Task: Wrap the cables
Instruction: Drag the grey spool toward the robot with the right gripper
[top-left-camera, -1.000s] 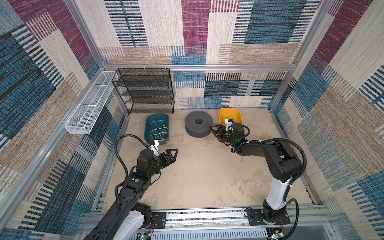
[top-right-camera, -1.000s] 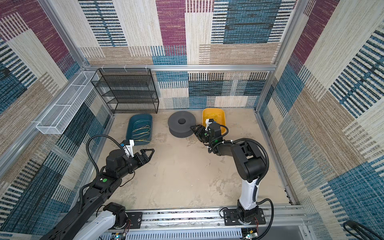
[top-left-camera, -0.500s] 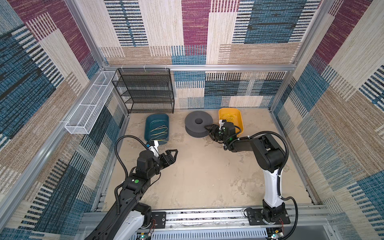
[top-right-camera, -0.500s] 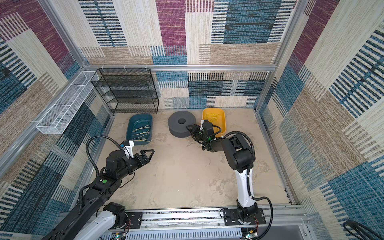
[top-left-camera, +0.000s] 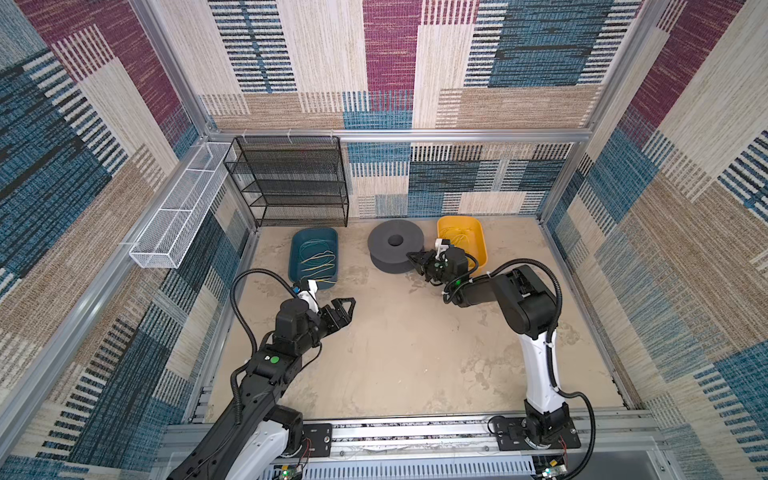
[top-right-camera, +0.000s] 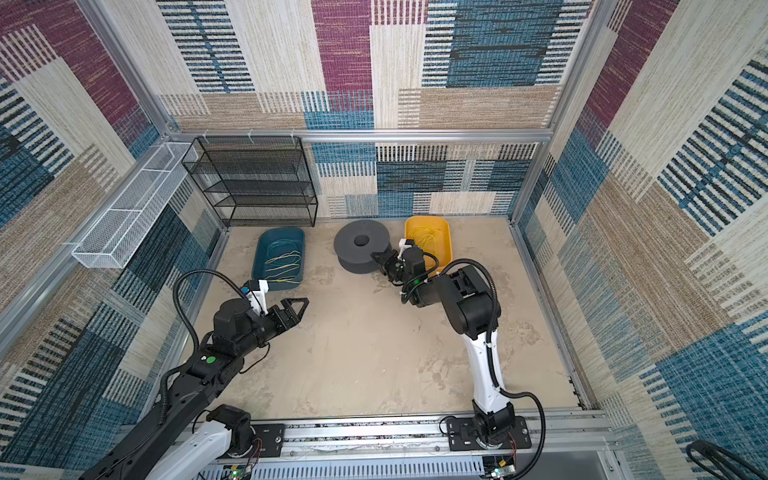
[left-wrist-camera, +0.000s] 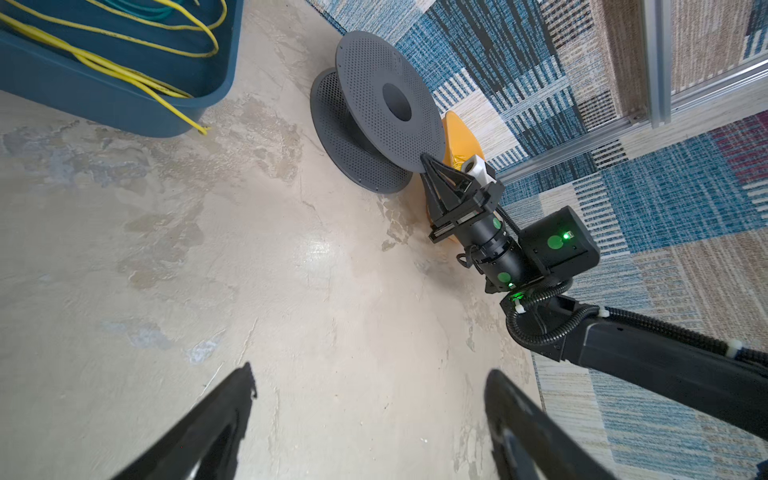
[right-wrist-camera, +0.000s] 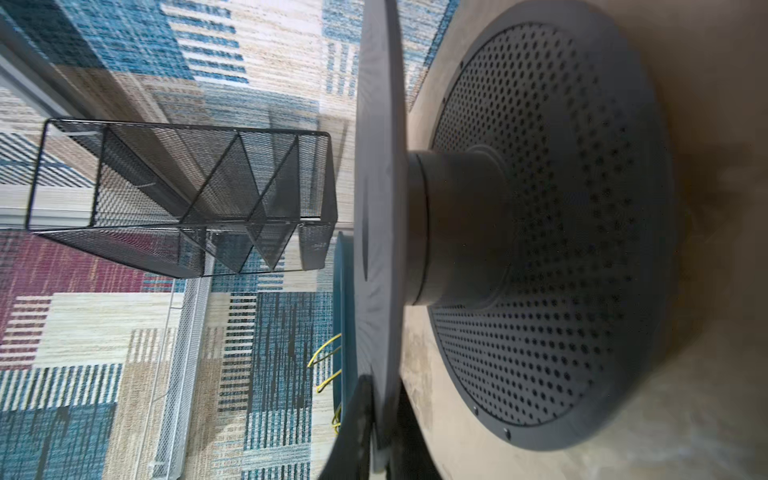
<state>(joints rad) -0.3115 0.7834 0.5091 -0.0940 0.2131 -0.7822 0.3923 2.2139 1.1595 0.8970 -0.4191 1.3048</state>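
Thin yellow cables (top-left-camera: 316, 259) (top-right-camera: 282, 262) (left-wrist-camera: 124, 70) lie coiled in the blue bin (top-left-camera: 296, 249); one end hangs over its rim. More cables (top-left-camera: 459, 241) (top-right-camera: 428, 241) lie in the yellow bin (top-left-camera: 478, 249). Between the bins a grey perforated spool (top-left-camera: 395, 245) (top-right-camera: 361, 245) (left-wrist-camera: 386, 108) (right-wrist-camera: 540, 228) stands on one flange with a bare core. My right gripper (top-left-camera: 413, 257) (top-right-camera: 376, 257) (left-wrist-camera: 426, 160) (right-wrist-camera: 382, 424) is shut on the rim of the spool's upper flange. My left gripper (top-left-camera: 347, 305) (top-right-camera: 299, 305) (left-wrist-camera: 370, 386) hangs open over bare floor, holding nothing.
A black mesh shelf (top-left-camera: 291, 183) (right-wrist-camera: 187, 199) stands against the back wall behind the blue bin. A white wire basket (top-left-camera: 178, 208) is fixed along the left wall. Patterned walls close in three sides of the sandy floor (top-left-camera: 407, 353).
My right gripper has swung left from the yellow bin to the spool and shut on its upper flange rim. The left arm has barely moved and stays open.
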